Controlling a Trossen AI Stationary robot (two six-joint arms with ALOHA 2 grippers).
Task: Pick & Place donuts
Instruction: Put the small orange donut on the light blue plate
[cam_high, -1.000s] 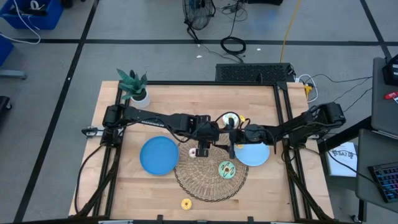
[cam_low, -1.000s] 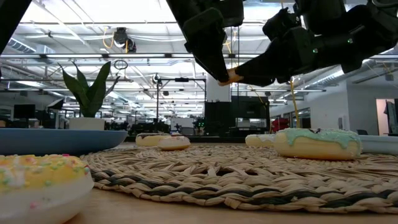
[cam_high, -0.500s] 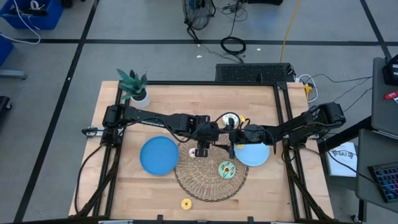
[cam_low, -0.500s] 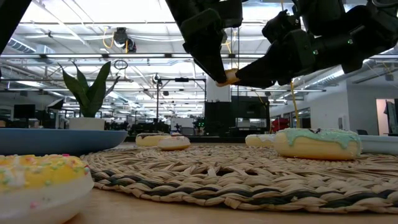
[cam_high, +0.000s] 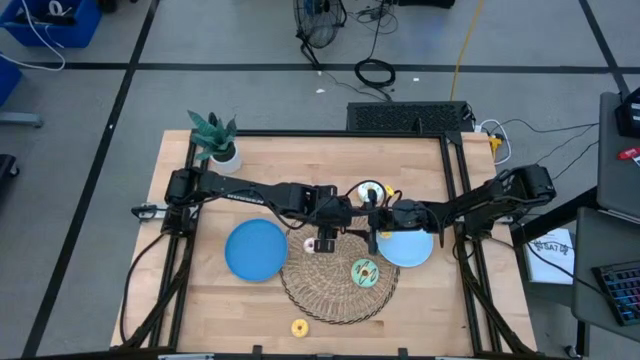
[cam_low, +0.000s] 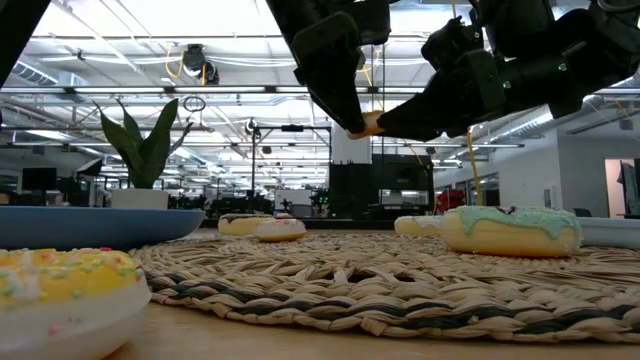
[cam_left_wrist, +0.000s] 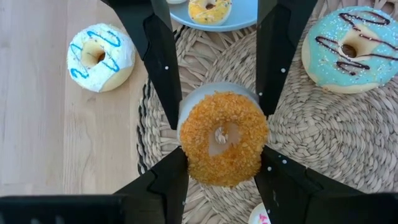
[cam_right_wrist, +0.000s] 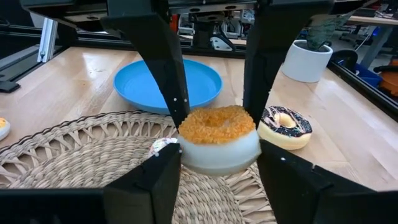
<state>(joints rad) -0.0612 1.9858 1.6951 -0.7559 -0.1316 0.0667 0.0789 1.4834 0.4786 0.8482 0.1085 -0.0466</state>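
Observation:
An orange-crumbed donut (cam_left_wrist: 224, 138) with a white underside hangs in the air above the round wicker mat (cam_high: 335, 285). Both grippers are shut on it. My left gripper (cam_left_wrist: 221, 158) comes from the table's left, pointing steeply down, and my right gripper (cam_right_wrist: 217, 160) comes level from the right. In the low view the donut (cam_low: 368, 124) shows as a small orange spot between the two dark grippers. A teal donut with chocolate drizzle (cam_high: 364, 272) lies flat on the mat. My left gripper pinches the orange donut by two opposite sides of its rim (cam_left_wrist: 191, 160) between its two fingers. It comes slanting down from the table's left. The donut sits level, orange top up, clear of the mat. My right gripper has its two fingers against the donut's white lower part (cam_right_wrist: 186, 155), one on each side. They come level from the table's right, opposite my left gripper's fingers (cam_right_wrist: 163, 68). The donut stays level and clear of the mat.
A blue plate (cam_high: 256, 250) lies left of the mat. A lighter blue plate (cam_high: 407, 247) on the right holds a yellow donut (cam_left_wrist: 208, 9). A white donut with blue icing (cam_left_wrist: 99, 56), a chocolate donut (cam_right_wrist: 286, 127), a yellow donut (cam_high: 298, 327) and a potted plant (cam_high: 215, 140) stand around.
In the low view my right gripper's fingers have drawn in a little on the orange donut. The donut stays where it was in my left gripper, and both arms have kept their places.

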